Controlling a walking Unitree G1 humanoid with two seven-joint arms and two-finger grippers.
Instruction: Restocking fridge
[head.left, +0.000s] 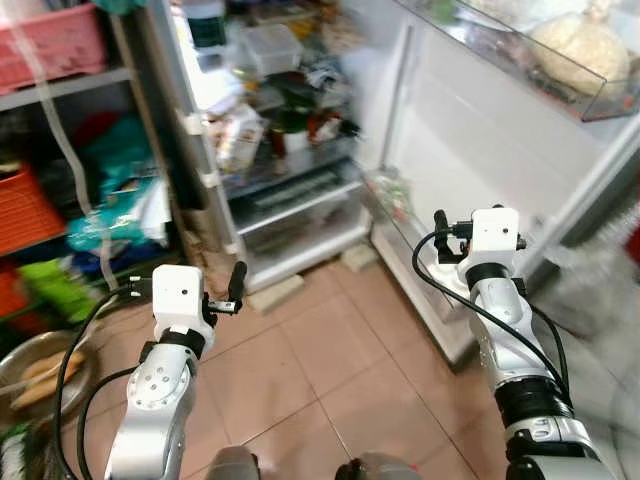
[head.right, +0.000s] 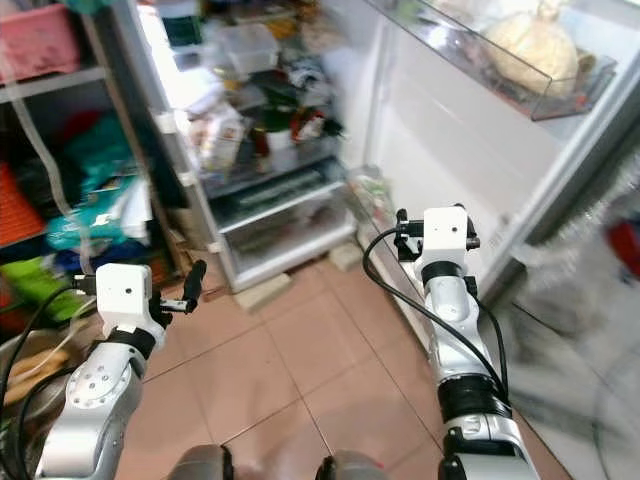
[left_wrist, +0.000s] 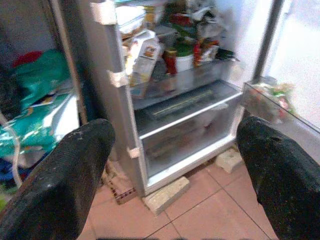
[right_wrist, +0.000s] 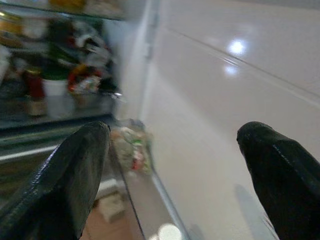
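The fridge (head.left: 285, 150) stands open ahead of me, its shelves crowded with jars, cartons and packets (left_wrist: 150, 50). A clear drawer (left_wrist: 190, 120) sits at the bottom. Its white door (head.left: 480, 130) swings out to the right, with an upper bin (head.left: 575, 50) holding a pale bagged item and a low bin (right_wrist: 130, 147) of small packets. My left gripper (head.left: 232, 290) is raised over the tiled floor, open and holding nothing, facing the fridge's lower shelves (left_wrist: 175, 127). My right gripper (head.left: 441, 235) is open and holding nothing beside the door's inner face (right_wrist: 175, 130).
A storage rack on the left holds red baskets (head.left: 55, 45) and green bags (head.left: 115, 175). A metal bowl (head.left: 35, 370) with food lies on the floor at the near left. The fridge rests on bricks (head.left: 275, 293). Tiled floor (head.left: 330, 360) lies between me and the fridge.
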